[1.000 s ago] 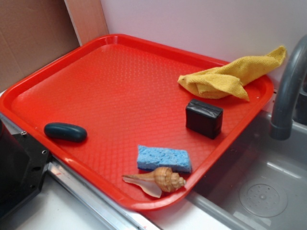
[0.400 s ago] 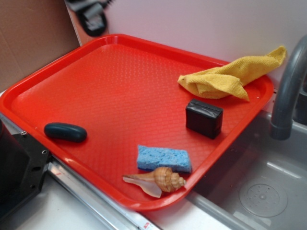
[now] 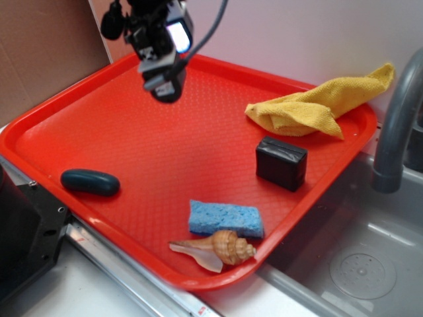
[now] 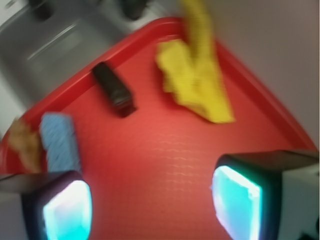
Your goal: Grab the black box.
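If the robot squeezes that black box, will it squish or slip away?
The black box looks glossy, so it might be a bit slippery. Its crisp edges suggest it is stiff, unlike the blue sponge. It sits flat on the red tray, so it probably won't roll. The gripper is open, far from it.

I'm seeing a bright red tray with a fine dimpled texture. The box is showing glossy black, the cloth mustard yellow, the sponge light blue and speckled. The shell is looking tan with brown bands, the oval lump dark teal. My gripper pads are glowing cyan.
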{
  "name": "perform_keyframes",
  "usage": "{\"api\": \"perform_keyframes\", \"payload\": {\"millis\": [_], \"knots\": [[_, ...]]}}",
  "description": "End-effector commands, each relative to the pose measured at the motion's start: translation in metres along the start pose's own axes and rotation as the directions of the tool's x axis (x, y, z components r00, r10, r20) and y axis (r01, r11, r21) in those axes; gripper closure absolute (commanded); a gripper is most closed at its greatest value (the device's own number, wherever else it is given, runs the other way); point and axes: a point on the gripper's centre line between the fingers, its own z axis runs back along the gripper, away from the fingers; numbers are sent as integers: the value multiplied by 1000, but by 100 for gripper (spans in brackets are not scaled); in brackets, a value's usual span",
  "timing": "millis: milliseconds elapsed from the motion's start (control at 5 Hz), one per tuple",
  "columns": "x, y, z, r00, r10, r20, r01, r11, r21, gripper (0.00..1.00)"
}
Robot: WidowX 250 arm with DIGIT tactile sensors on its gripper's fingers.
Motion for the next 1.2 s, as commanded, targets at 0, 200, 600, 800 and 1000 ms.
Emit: {"api": "perform_keyframes", "payload": {"millis": [0,200,600,800,1000], "knots": [[13,-7,14,999,-21,43,19,999,26,0],[13,-7,14,999,-21,43,19,999,26,0],[63,-20,-20,971,-232,-54,234,972,32,0],[75,-20,-42,953,-295,-72,296,955,1,0],[72,-27,-70,939,-306,-156,296,951,-85,0]]}}
